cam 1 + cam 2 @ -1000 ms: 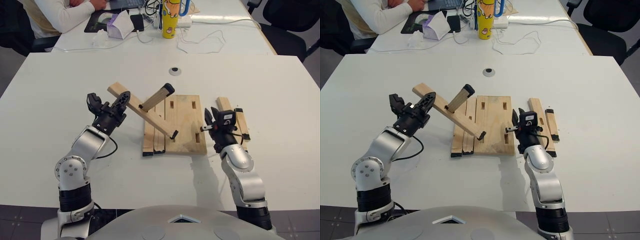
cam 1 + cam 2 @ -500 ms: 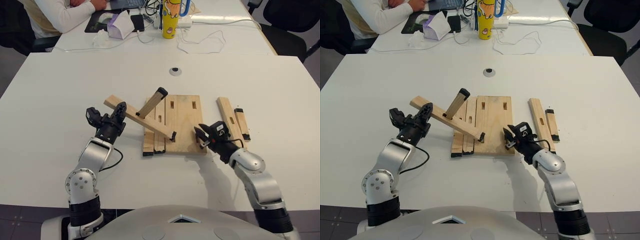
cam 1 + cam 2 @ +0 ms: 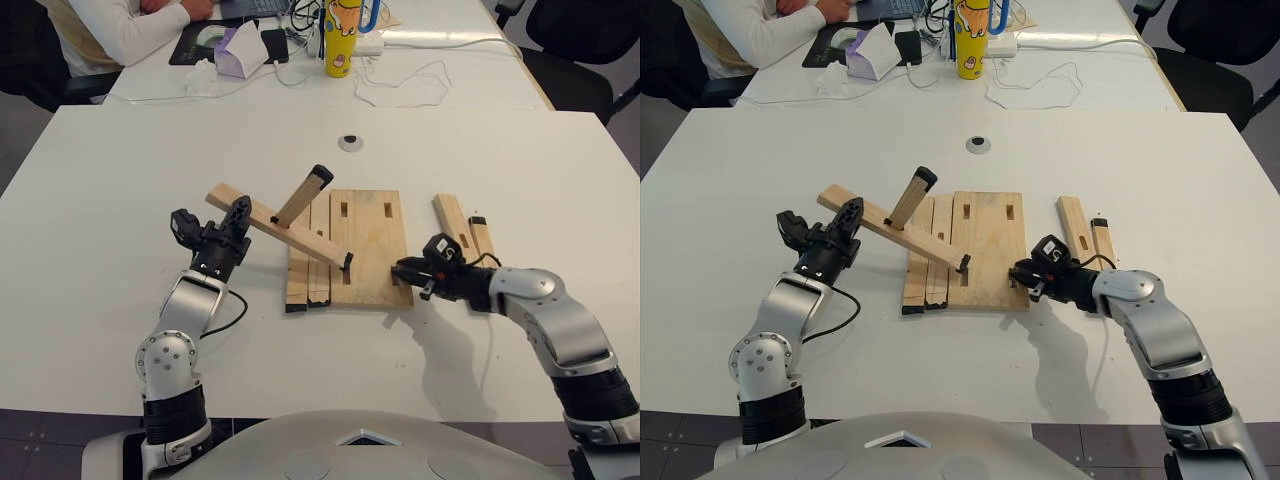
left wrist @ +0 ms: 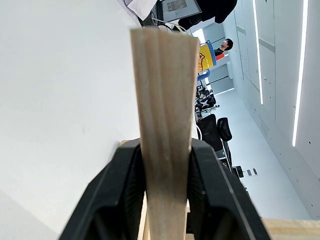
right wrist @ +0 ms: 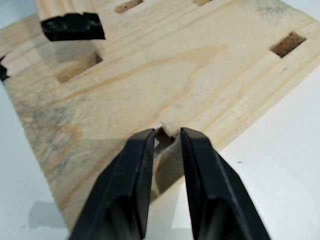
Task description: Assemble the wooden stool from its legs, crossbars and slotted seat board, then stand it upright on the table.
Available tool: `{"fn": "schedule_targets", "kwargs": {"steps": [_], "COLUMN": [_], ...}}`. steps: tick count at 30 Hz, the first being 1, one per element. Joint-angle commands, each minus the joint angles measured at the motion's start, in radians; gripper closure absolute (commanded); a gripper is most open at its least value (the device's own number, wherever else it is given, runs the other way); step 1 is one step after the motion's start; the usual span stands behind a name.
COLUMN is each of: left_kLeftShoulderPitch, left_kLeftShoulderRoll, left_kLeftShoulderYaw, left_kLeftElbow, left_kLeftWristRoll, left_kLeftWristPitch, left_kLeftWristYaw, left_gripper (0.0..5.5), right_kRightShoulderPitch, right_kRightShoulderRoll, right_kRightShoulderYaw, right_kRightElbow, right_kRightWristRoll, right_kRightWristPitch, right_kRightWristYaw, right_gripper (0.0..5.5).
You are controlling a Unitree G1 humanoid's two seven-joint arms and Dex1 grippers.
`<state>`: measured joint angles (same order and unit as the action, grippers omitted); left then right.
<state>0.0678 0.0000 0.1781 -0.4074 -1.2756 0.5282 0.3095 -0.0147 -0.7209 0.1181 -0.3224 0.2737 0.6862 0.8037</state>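
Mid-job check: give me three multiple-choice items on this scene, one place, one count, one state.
1. Where is the right end effector?
A) over the yellow cup
B) at the seat board's right edge
C) at the table's far edge

2. How many loose wooden pieces lie right of the seat board?
A) two
B) none
C) five

3. The left end effector is:
A) open, empty
B) flat on the table
C) shut on a wooden bar

Key: 1B, it sits at that edge; 2A, one long, one short; 3C, fingers clamp the tilted bar.
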Motion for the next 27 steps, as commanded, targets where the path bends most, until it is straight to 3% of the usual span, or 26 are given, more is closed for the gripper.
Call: {"fn": "schedule_targets", "kwargs": {"steps": [1, 7, 12, 18, 27], "left_kLeftShoulderPitch": [-0.011, -0.024, -0.047, -0.064, -0.207], "left_kLeftShoulderRoll": [-0.009, -0.010, -0.002, -0.003, 0.003], "left_kLeftShoulderYaw": [0.003, 0.007, 0.015, 0.018, 0.030], "left_kLeftElbow": [-0.004, 0.002, 0.014, 0.024, 0.094], "left_kLeftWristRoll": [0.008, 0.007, 0.006, 0.015, 0.107], "left_kLeftWristPitch": [-0.007, -0.005, -0.002, -0.006, -0.057], "left_kLeftWristYaw": [-0.008, -0.008, -0.009, -0.013, -0.052], "left_gripper": [4.45, 4.45, 4.45, 4.45, 4.45], "right_kRightShoulderPitch": [-0.017, -0.042, -0.119, -0.200, -0.201], "right_kRightShoulderRoll": [-0.039, -0.029, 0.053, 0.163, 0.226], "right_kRightShoulderYaw": [0.049, 0.147, 0.201, 0.191, 0.182], "right_kRightElbow": [0.044, 0.112, 0.251, 0.392, 0.378], "right_kRightWristRoll": [-0.047, -0.113, -0.158, -0.182, -0.161], "right_kRightWristPitch": [-0.004, -0.022, -0.027, -0.039, -0.026], "right_kRightWristYaw": [0.016, 0.013, -0.040, -0.142, -0.164], "right_gripper": [4.52, 4.52, 4.52, 4.52, 4.52]}}
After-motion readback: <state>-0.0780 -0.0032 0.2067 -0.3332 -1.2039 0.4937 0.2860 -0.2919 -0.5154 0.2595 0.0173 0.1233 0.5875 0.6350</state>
